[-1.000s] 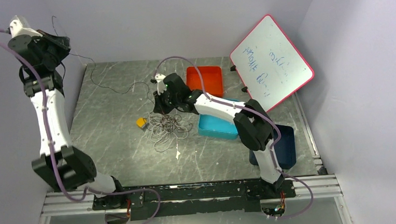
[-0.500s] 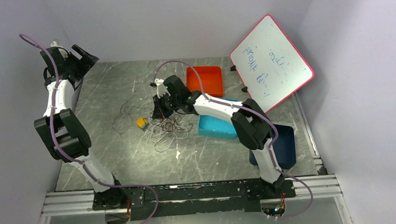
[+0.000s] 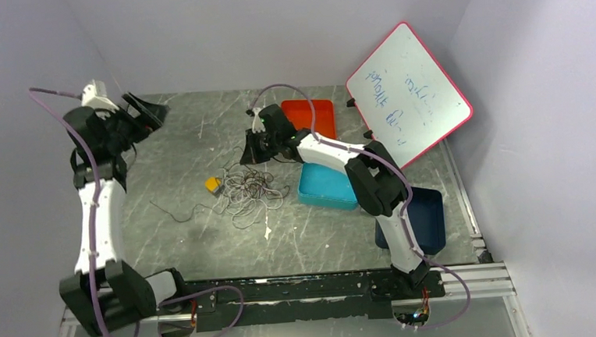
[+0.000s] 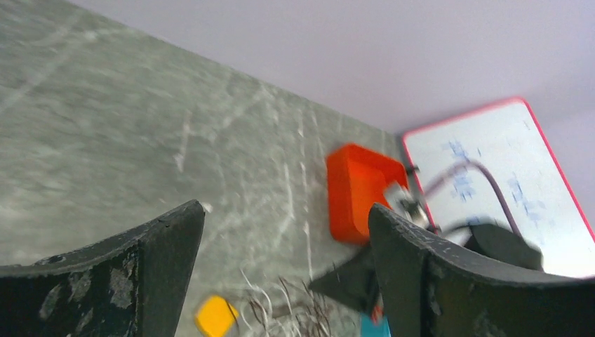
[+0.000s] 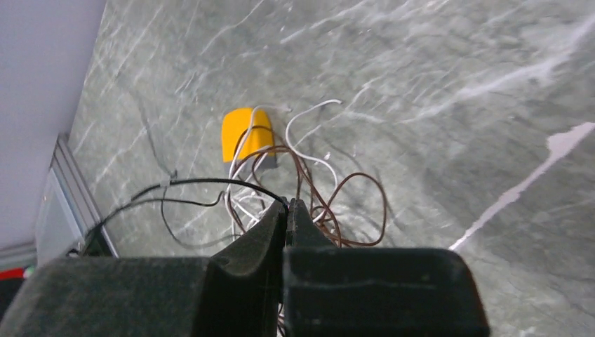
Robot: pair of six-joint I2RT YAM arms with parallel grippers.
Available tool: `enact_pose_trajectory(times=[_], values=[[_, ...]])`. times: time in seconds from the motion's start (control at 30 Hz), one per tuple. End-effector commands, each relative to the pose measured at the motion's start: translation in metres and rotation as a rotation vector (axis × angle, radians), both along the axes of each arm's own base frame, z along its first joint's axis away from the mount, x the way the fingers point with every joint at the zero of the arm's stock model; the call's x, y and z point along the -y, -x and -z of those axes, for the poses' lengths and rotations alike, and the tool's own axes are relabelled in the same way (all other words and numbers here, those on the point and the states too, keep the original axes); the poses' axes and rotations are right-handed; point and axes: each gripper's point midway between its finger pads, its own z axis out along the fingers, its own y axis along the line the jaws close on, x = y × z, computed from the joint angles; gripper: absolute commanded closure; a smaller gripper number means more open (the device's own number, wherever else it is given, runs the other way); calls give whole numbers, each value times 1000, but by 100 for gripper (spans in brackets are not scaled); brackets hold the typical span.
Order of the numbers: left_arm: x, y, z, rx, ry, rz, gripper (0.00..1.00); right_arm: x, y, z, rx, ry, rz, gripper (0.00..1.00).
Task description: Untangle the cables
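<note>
Centrally, one cable tangle [image 3: 248,192], one yellow block [image 3: 214,184]

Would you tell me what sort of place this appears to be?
Probably a robotics lab test cell: two robot arms bolted to a rail, plain walls enclosing the table, a whiteboard leaning.

At the upper right leans a whiteboard [image 3: 411,91] with blue writing. Top middle sits an orange tray [image 3: 319,122] — a light blue tray [image 3: 324,192] just below it. A dark blue bin [image 3: 432,221] is lower right. A yellow block [image 3: 214,184] lies mid-left.
</note>
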Motion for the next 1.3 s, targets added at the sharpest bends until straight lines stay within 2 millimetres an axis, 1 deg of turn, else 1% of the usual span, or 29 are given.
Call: enact_pose_trajectory(times=[0.0, 0.1, 0.13, 0.2, 0.27, 0.33, 0.4, 0.47, 0.53, 0.6, 0.63, 0.7, 0.8, 0.9, 1.03, 1.13, 1.27], values=[[53, 43, 17, 18, -6, 143, 10, -2, -28, -28, 21, -62, 137, 100], [87, 68, 29, 23, -5, 202, 11, 0, -35, -30, 8, -83, 188, 100], [96, 74, 33, 26, -4, 216, 12, 0, -36, -31, 9, -91, 195, 100], [105, 82, 43, 21, 5, 228, 12, -2, -36, -34, 16, -112, 189, 100], [109, 85, 50, 21, 14, 240, 13, -3, -35, -39, 24, -131, 185, 100], [114, 85, 55, 27, 10, 262, 12, -3, -34, -42, 30, -137, 184, 100], [120, 83, 59, 29, 0, 307, 10, -3, -33, -41, 29, -131, 176, 100], [132, 80, 60, 27, -13, 383, 9, -2, -34, -38, 27, -118, 173, 100], [145, 78, 57, 39, -41, 454, 8, -2, -33, -38, 27, -113, 170, 100], [157, 76, 56, 54, -91, 502, 8, -2, -32, -38, 25, -115, 168, 100], [163, 75, 58, 49, -109, 517, 10, -2, -32, -39, 26, -116, 166, 100], [170, 73, 70, 33, -179, 546, 13, -2, -31, -41, 26, -120, 162, 100], [183, 76, 86, 3, -232, 593, 18, -2, -30, -44, 28, -124, 159, 100], [190, 79, 101, -31, -301, 618, 20, -1, -28, -46, 30, -126, 153, 100], [192, 80, 123, -89, -400, 629, 21, -2, -26, -51, 27, -141, 142, 100], [192, 79, 134, -114, -459, 639, 21, -3, -25, -52, 25, -147, 131, 100], [185, 70, 145, -151, -535, 613, 22, -3, -24, -55, 25, -156, 124, 100]])
